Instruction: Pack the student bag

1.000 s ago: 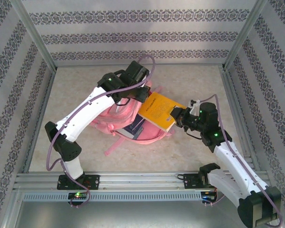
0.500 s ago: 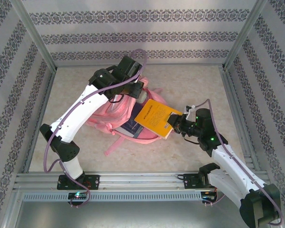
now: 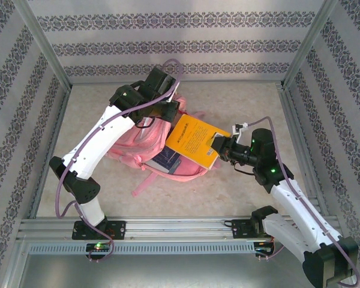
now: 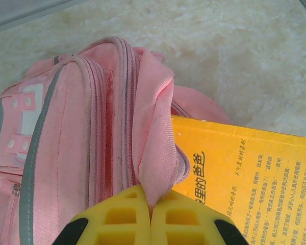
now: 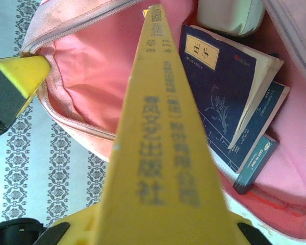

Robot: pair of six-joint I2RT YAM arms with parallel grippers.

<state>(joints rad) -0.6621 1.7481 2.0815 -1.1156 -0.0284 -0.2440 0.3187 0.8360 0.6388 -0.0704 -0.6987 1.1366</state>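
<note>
The student bag [image 3: 132, 145], a large pink backpack, lies on its side mid-table with its main opening facing right. My left gripper [image 3: 171, 114] [image 4: 152, 205] is shut on a fold of the bag's pink top edge [image 4: 155, 148] and holds the opening up. My right gripper [image 3: 218, 144] [image 5: 163, 227] is shut on a yellow book [image 3: 193, 139] [image 5: 160, 132], held spine-up. The book's far end sits at the mouth of the bag [image 5: 89, 76]. The same yellow cover [image 4: 245, 173] lies beside the pink flap. Dark blue books [image 5: 219, 97] [image 3: 167, 161] lie inside the bag.
A small teal book [image 5: 255, 162] lies under the blue ones in the bag. A pink strap [image 3: 143, 183] trails toward the near edge. Patterned walls and metal posts [image 3: 45, 45] ring the beige table [image 3: 240, 99].
My right gripper has kept the yellow book at the bag's opening. My left arm has drawn the bag's top edge back and to the left.
</note>
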